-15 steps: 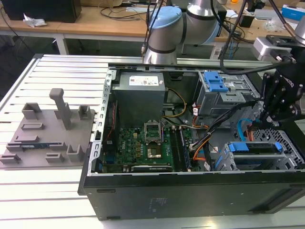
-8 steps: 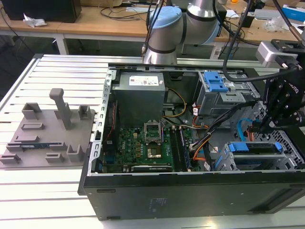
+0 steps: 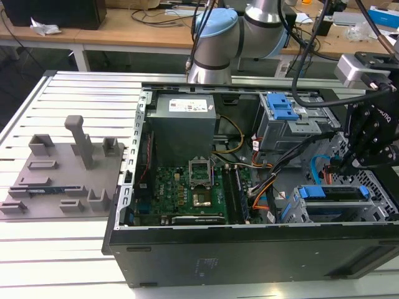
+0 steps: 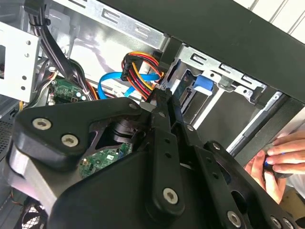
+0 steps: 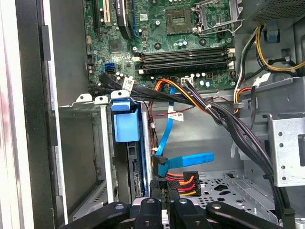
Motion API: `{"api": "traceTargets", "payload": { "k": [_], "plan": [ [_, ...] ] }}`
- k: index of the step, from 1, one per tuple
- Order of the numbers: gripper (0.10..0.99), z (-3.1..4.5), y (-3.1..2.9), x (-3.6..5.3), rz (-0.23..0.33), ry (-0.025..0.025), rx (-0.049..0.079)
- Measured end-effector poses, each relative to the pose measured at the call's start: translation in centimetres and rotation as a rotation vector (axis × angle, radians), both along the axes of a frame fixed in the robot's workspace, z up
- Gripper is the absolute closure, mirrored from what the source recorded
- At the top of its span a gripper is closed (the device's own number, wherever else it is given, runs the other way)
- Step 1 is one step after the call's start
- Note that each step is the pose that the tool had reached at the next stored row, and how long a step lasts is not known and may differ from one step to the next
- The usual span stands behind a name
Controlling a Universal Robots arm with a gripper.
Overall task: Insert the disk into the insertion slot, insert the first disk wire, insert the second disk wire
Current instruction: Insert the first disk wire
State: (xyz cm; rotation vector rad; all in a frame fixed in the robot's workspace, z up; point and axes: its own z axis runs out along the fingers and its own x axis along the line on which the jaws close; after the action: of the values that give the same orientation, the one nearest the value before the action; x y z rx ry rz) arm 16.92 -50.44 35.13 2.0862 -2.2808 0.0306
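Exterior view, hand gripping wire beside disk

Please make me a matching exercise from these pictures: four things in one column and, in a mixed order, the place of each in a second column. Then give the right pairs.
Things
1 disk
2 gripper
3 hand
4 grey jig

Places
A on the table, at the exterior view's left of the case
B in the insertion slot
C by the case's black rim
D beside the red and yellow wires

Pairs: 1-B, 2-D, 3-C, 4-A
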Motion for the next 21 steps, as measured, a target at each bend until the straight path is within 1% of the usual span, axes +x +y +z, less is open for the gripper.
{"api": "traceTargets", "payload": {
  "k": [3, 8, 12, 21],
  "plan": [
    [0.918, 0.00, -0.08, 0.04, 0.000, 0.0000, 0.000],
    [0.918, -0.01, -0.46, 0.08, 0.000, 0.0000, 0.000],
    [0.918, -0.01, -0.85, 0.09, 0.001, 0.0000, -0.007],
    [0.918, -0.04, -1.00, 0.31, 0.001, 0.0000, -0.008]
  ]
}}
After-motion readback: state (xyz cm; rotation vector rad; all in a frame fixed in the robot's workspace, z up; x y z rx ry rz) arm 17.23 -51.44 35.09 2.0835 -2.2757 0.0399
